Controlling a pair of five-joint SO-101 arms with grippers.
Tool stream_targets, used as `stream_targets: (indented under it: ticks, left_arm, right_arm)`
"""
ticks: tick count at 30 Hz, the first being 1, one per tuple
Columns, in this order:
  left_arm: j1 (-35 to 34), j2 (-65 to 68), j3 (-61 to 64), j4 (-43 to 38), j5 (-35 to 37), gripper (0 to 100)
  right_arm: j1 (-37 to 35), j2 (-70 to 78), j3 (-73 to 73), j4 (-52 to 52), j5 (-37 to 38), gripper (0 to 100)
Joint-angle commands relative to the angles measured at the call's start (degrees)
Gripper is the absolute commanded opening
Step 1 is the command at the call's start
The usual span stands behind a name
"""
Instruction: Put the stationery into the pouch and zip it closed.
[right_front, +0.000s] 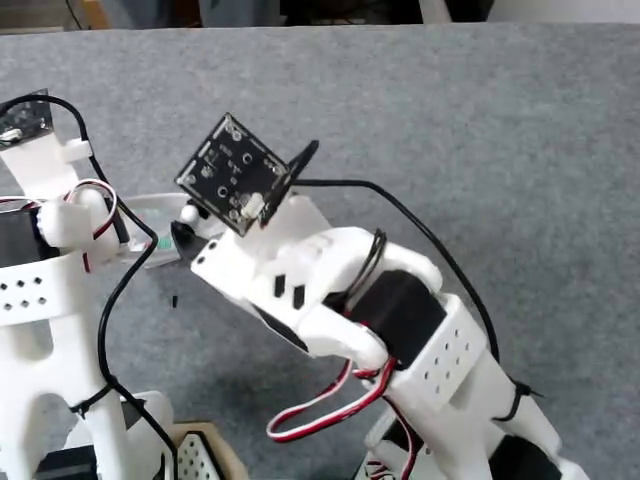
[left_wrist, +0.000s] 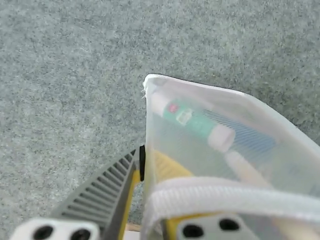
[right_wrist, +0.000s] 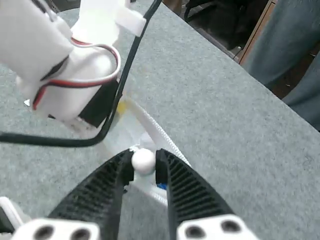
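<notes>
The translucent pouch hangs a little above the grey felt table, and my left gripper is shut on its edge by the white zipper band. Through its wall I see a green-and-white glue stick, a blue item and a pale stick. My right gripper is shut on the zipper's white ball pull, close beside the left arm's wrist. From above, the pouch shows as a pale strip between the two arms, with the ball pull at the right gripper's black tips.
Grey felt covers the table, with open room at the back and right. The right arm's camera board and black cables hang over the middle. A person's trouser legs stand beyond the table edge.
</notes>
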Motion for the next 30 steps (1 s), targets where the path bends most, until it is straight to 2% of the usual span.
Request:
stream_targets:
  ticks: [1,7,17,30]
  left_arm:
    - [-1.1,0.4,-0.6,-2.0,0.5,3]
    - [-1.1,0.4,-0.6,-2.0,0.5,3]
    - [-1.1,0.4,-0.6,-2.0,0.5,3]
    - [-0.9,0.4,-0.6,-2.7,0.5,3]
  right_arm:
    - [-0.8,-1.8,2.2,0.1,2.2,1.2]
    - [-0.5,-1.9,10.0,-1.6,5.0,1.2]
    - [5.2,-2.0,23.6,-13.9,7.0,1.2]
    - [4.9,-2.0,4.3,-7.2,6.7,1.2]
